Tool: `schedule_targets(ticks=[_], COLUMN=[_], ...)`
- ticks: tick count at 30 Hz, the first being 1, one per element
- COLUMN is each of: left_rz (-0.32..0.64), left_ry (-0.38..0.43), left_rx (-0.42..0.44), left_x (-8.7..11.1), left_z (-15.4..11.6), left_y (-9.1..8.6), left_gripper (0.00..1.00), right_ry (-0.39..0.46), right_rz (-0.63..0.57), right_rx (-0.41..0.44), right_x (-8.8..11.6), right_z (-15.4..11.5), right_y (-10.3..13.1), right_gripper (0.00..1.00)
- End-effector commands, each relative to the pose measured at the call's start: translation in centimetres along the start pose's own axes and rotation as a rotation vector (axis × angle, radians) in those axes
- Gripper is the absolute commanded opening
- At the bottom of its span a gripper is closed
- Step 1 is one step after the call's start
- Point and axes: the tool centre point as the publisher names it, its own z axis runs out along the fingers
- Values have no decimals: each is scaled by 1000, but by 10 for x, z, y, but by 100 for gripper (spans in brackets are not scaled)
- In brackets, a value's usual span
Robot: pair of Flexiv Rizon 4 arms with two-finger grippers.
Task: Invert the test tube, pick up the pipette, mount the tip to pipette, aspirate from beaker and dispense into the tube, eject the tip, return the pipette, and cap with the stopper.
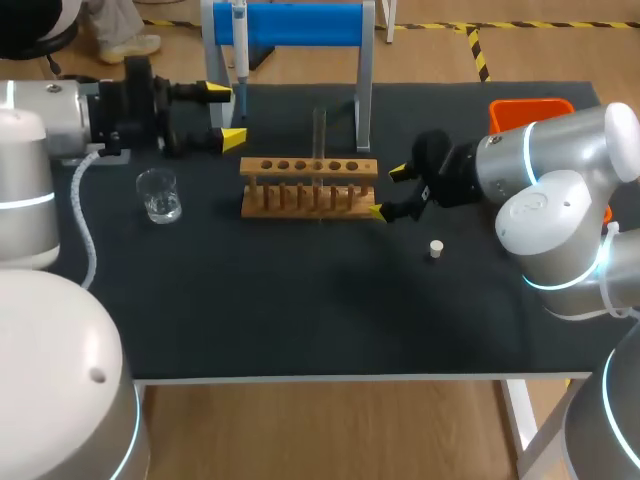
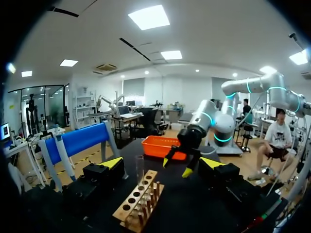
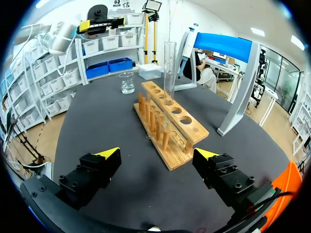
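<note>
A clear test tube (image 1: 320, 138) (image 3: 169, 68) stands upright in a hole of the wooden rack (image 1: 310, 186) (image 3: 167, 124) (image 2: 141, 199) at mid-table. My left gripper (image 1: 225, 115) (image 2: 161, 163) hovers open to the left of the rack's far end, holding nothing. At the rack's right end my right gripper (image 1: 388, 192) (image 3: 158, 154) is open and empty too. The pipette (image 1: 240, 40) (image 3: 193, 30) hangs on the blue stand (image 1: 300, 24) at the back. A glass beaker (image 1: 159, 195) (image 3: 127, 82) sits at the left. A small white stopper (image 1: 436, 248) lies right of the rack.
An orange bin (image 1: 530, 108) (image 2: 163, 145) stands at the back right, behind my right arm. The blue stand's legs (image 1: 364, 95) rise just behind the rack. Bare black mat (image 1: 300, 310) stretches from the rack to the table's front edge.
</note>
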Motion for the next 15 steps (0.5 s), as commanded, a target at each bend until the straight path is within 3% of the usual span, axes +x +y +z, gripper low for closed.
schedule_targets(ticks=[1,8,15], left_rz=[-1,-1,-45], left_ry=[-3,-3,-164], left_rx=[-3,-3,-91], left_x=[0,0,-21], left_z=[1,1,-44], left_y=[0,0,22], left_gripper=[100,100,100], right_ry=[2,2,2], right_rz=[0,0,0], right_rx=[-1,-1,-1], right_x=[0,0,0], right_z=[-1,-1,-1], right_y=[-1,-1,-1], right_gripper=[100,100,100])
